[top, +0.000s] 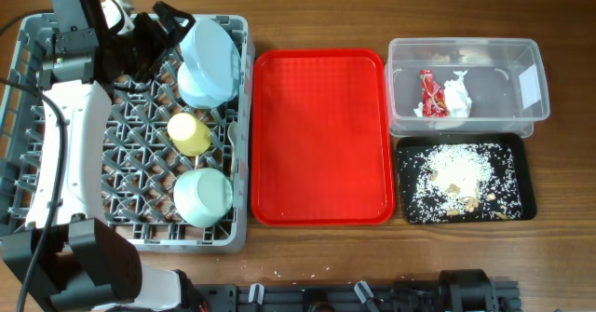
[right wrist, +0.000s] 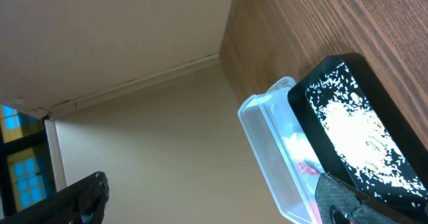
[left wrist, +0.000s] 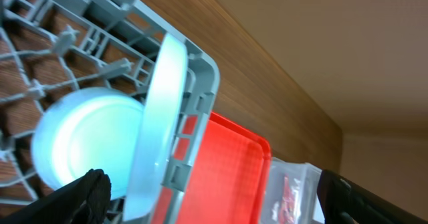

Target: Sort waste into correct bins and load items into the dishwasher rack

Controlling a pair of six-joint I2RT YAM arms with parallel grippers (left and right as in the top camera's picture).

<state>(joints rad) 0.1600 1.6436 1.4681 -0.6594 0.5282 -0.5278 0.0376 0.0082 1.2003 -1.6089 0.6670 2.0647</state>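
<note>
The grey dishwasher rack point(top: 56, 177) stands at the left. In it the pale blue plate point(top: 209, 61) stands on edge at the far right corner, with the yellow cup point(top: 189, 133) and the pale blue bowl point(top: 203, 196) in front of it. My left gripper point(top: 154, 33) is open and empty just left of the plate point(left wrist: 160, 117). The clear tub point(top: 466, 51) holds the red wrapper point(top: 431, 93) and the white napkin point(top: 457, 96). The black tray point(top: 526, 177) holds the rice scraps point(top: 456, 174). My right gripper point(right wrist: 214, 204) is open and empty, out of the overhead view. The spoon is at the rack's right side; the fork is out of view.
A large red tray point(top: 321, 135) lies bare between the rack and the bins. The left arm point(top: 65, 144) stretches over the rack's left half. The right wrist view shows the tub point(right wrist: 267, 144) and the black tray point(right wrist: 321, 83) from the side, with wall beyond.
</note>
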